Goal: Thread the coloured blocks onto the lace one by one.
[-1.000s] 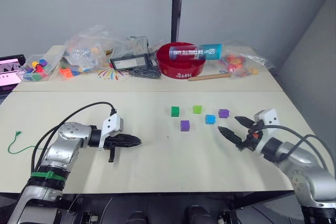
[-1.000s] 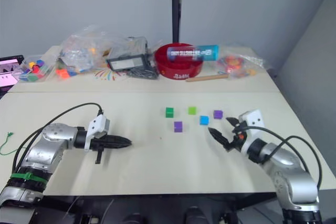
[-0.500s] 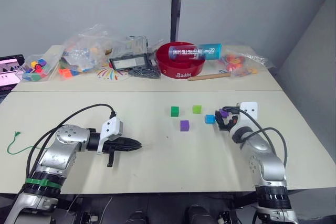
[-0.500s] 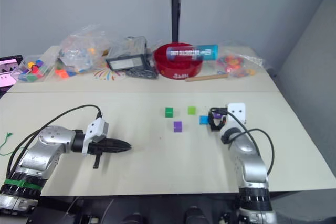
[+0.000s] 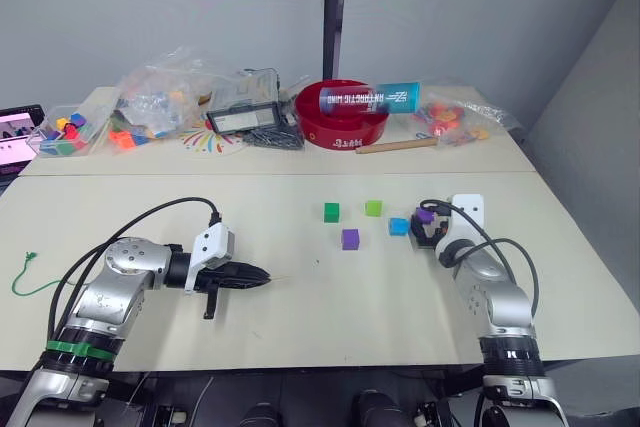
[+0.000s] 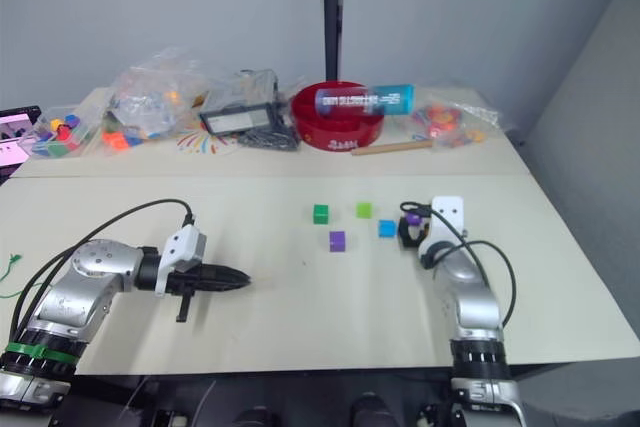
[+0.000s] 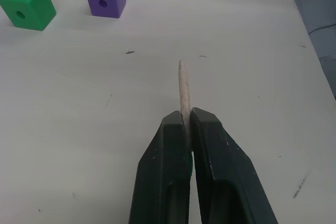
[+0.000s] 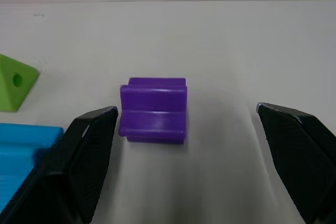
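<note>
My left gripper (image 5: pixel 258 276) is shut on the pale stiff tip (image 7: pixel 182 85) of the lace, which pokes out past its fingers just above the table. The green string (image 5: pixel 24 273) trails off by the table's left edge. My right gripper (image 8: pixel 186 114) stands open around a purple block (image 8: pixel 153 109), one finger on each side and neither touching it. To its left lie the blue block (image 5: pixel 399 226), the light green block (image 5: pixel 373 208), the dark green block (image 5: pixel 332 212) and a second purple block (image 5: pixel 350 238).
A red bowl (image 5: pixel 343 119) with a tube across it, a wooden stick (image 5: pixel 397 146), a black box (image 5: pixel 245 117) and bags of toy pieces (image 5: pixel 160 92) stand along the back table. A lit screen (image 5: pixel 20 133) is at the far left.
My right arm has swung in from the right, bringing its open gripper around the purple block. The left gripper, still holding the lace tip, has barely moved.
</note>
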You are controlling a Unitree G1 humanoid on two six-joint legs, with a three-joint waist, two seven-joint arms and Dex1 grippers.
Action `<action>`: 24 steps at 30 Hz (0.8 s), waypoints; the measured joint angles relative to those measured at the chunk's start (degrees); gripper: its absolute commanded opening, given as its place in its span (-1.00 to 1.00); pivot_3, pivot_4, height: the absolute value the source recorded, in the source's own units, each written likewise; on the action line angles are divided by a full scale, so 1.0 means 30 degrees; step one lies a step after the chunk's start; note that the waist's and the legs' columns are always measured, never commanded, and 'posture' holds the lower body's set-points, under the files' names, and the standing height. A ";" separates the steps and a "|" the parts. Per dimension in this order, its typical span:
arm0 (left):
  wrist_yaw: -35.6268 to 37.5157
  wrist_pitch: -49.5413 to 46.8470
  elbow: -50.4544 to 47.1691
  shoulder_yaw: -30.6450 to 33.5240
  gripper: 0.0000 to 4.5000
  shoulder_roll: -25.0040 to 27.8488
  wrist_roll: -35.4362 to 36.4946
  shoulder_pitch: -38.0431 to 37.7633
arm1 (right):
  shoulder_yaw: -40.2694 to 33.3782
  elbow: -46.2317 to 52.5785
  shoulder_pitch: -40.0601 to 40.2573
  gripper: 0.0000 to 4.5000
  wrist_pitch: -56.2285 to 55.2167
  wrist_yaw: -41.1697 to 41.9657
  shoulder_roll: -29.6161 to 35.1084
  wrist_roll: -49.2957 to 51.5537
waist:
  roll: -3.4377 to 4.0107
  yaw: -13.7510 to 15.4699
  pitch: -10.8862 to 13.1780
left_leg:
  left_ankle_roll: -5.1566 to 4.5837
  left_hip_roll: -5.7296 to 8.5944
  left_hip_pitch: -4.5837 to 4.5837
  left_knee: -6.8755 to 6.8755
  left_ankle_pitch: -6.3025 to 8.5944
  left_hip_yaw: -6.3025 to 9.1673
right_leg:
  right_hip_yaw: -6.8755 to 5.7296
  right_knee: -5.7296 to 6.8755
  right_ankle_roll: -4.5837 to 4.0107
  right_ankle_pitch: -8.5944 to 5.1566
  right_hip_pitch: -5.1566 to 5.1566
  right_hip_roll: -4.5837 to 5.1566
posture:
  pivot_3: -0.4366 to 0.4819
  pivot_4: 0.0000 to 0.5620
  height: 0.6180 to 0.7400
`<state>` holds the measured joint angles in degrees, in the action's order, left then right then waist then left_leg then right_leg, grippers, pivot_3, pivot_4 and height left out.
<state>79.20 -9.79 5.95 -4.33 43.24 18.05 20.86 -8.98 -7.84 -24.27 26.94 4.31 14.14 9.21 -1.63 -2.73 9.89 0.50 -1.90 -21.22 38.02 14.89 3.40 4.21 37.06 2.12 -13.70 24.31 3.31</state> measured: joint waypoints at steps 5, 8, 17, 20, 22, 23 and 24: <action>-0.0111 -0.0014 -0.0030 0.0000 -1.00 0.0003 0.0002 -0.0061 | -0.0064 -0.0670 -0.0445 0.48 -0.0431 -0.0135 -0.0001 -0.0065 | 0.0000 -0.0034 0.0000 | 0.0000 -0.0002 0.0001 -0.0004 0.0000 0.0001 | 0.0001 0.0002 -0.0001 0.0000 0.0001 -0.0002 | -0.05 -0.47 0.85; -0.0158 -0.0051 -0.0065 0.0001 -1.00 0.0007 0.0009 -0.0068 | -0.0062 -0.0920 -0.0656 0.01 -0.0702 -0.0116 -0.0063 -0.0056 | 0.0001 -0.0027 0.0000 | 0.0000 -0.0002 0.0001 -0.0004 0.0000 0.0002 | 0.0001 0.0002 0.0000 0.0000 0.0001 -0.0001 | -0.05 -0.47 0.85; -0.0156 -0.0028 -0.0039 0.0003 -1.00 0.0112 0.0011 -0.0067 | -0.0219 -0.0703 -0.0518 -0.49 -0.0925 0.0033 -0.0124 0.0034 | 0.0002 -0.0022 0.0001 | 0.0000 -0.0001 -0.0001 -0.0007 0.0000 0.0002 | 0.0000 0.0000 0.0000 0.0000 0.0003 -0.0001 | -0.05 -0.47 0.85; -0.0148 -0.0002 0.0046 0.0007 -1.00 0.0123 0.0015 -0.0066 | -0.0261 0.1950 0.0710 -0.49 -0.0328 0.0064 -0.0124 0.0314 | 0.0005 0.0002 0.0003 | -0.0001 0.0000 -0.0005 -0.0024 0.0001 0.0007 | -0.0001 0.0002 0.0001 0.0000 0.0011 0.0000 | -0.05 -0.47 0.85; -0.0138 0.0021 0.0116 0.0023 -1.00 0.0142 0.0016 -0.0073 | -0.0255 0.4320 0.1704 -0.49 0.0564 0.0077 -0.0118 0.0455 | 0.0005 0.0033 0.0003 | -0.0001 0.0001 -0.0012 -0.0032 0.0001 0.0010 | -0.0002 -0.0003 0.0001 -0.0001 0.0013 0.0002 | -0.05 -0.47 0.85; -0.0134 0.0027 0.0168 0.0024 -1.00 0.0160 0.0015 -0.0071 | -0.0258 0.5055 0.2016 -0.49 0.0917 0.0066 -0.0114 0.0544 | 0.0005 0.0038 0.0003 | -0.0001 0.0001 -0.0012 -0.0032 0.0001 0.0010 | -0.0002 -0.0003 0.0002 -0.0001 0.0012 0.0002 | -0.05 -0.47 0.85; -0.0104 0.0084 0.0242 0.0037 -1.00 0.0182 0.0018 -0.0059 | -0.0256 0.6851 0.2827 -0.49 0.1760 0.0006 -0.0111 0.0752 | 0.0006 0.0050 0.0003 | -0.0001 0.0000 -0.0014 -0.0036 0.0001 0.0012 | -0.0004 -0.0007 0.0002 -0.0001 0.0015 0.0001 | -0.05 -0.47 0.85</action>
<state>78.89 -9.54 6.68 -4.22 43.78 18.10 20.68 -9.75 12.72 -15.79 32.22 4.33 13.81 11.46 -1.61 -2.58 9.90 0.50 -1.90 -21.27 37.92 14.90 3.44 4.20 37.04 2.12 -13.70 24.36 3.31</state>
